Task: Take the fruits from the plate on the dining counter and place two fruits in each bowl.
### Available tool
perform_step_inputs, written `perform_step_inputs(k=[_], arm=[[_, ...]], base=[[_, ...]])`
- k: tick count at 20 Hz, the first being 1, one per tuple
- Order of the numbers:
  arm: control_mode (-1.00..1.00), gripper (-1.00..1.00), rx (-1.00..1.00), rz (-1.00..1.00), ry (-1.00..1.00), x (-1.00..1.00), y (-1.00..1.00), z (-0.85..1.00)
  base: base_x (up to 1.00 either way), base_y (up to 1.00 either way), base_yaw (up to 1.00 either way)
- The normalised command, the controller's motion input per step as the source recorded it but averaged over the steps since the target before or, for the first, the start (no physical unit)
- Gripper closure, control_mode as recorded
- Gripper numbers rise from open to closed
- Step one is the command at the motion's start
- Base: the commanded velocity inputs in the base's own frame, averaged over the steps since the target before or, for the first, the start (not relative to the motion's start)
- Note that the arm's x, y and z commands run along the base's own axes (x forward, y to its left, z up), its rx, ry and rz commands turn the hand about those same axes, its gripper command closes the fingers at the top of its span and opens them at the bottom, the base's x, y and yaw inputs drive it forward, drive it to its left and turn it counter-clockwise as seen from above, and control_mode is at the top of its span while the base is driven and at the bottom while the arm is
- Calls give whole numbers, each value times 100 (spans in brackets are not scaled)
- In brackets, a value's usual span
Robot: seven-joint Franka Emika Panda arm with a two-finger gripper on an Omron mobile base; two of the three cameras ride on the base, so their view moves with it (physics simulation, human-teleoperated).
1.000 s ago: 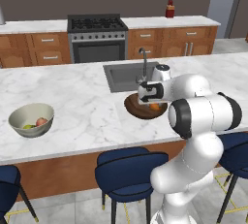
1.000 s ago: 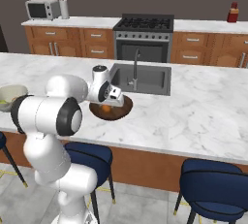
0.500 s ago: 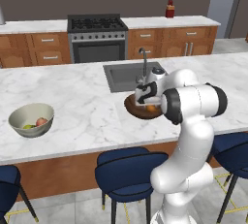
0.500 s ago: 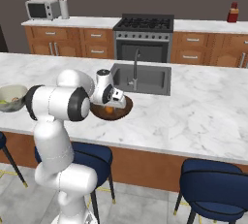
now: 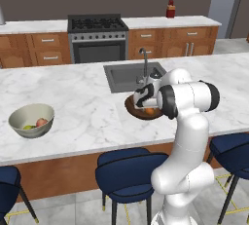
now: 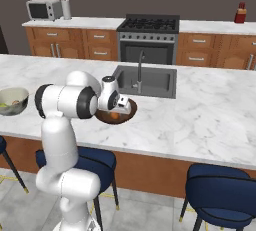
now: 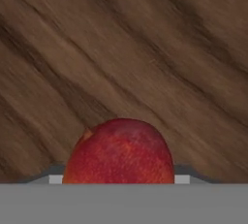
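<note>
My gripper [image 5: 144,103] [image 6: 118,109] reaches down into the dark brown wooden bowl [image 5: 128,107] [image 6: 129,118] on the marble dining counter [image 5: 82,107], just in front of the sink. A reddish-orange fruit [image 7: 118,152] [image 5: 150,112] [image 6: 116,116] sits at the fingertips, close over the bowl's wood-grain floor [image 7: 145,48]; it hides the fingers, which look shut on it. Far left on the counter stands the cream-grey bowl [image 5: 19,119] [image 6: 12,97], holding a pinkish-red fruit [image 5: 42,121] and a yellow-green fruit [image 5: 29,127]. The blue plate and the olive-yellow fruit are out of view.
Right behind the wooden bowl are the sink [image 5: 129,75] and its faucet [image 5: 144,63]. Blue stools [image 5: 129,170] line the counter's near side. A stove [image 5: 97,39] and wooden cabinets run along the back wall.
The arm's elbow has swung and the hand has sunk a little deeper into the wooden bowl. The fruit stays at the fingertips and the cream bowl is unchanged.
</note>
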Motion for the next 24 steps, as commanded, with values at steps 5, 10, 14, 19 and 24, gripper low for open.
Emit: perform_step_inputs(k=[5,10,14,19,24], arm=[[-100,-100,0,0,0,4,0,6],[-100,-100,0,0,0,-3,-3,40],[-100,-100,0,0,0,-33,-11,59],[-100,-100,0,-1,0,-75,-6,62],[-100,-100,0,-2,0,-87,0,69]], base=[[0,0,0],[0,0,0],[0,0,0],[0,0,0],[0,0,0]])
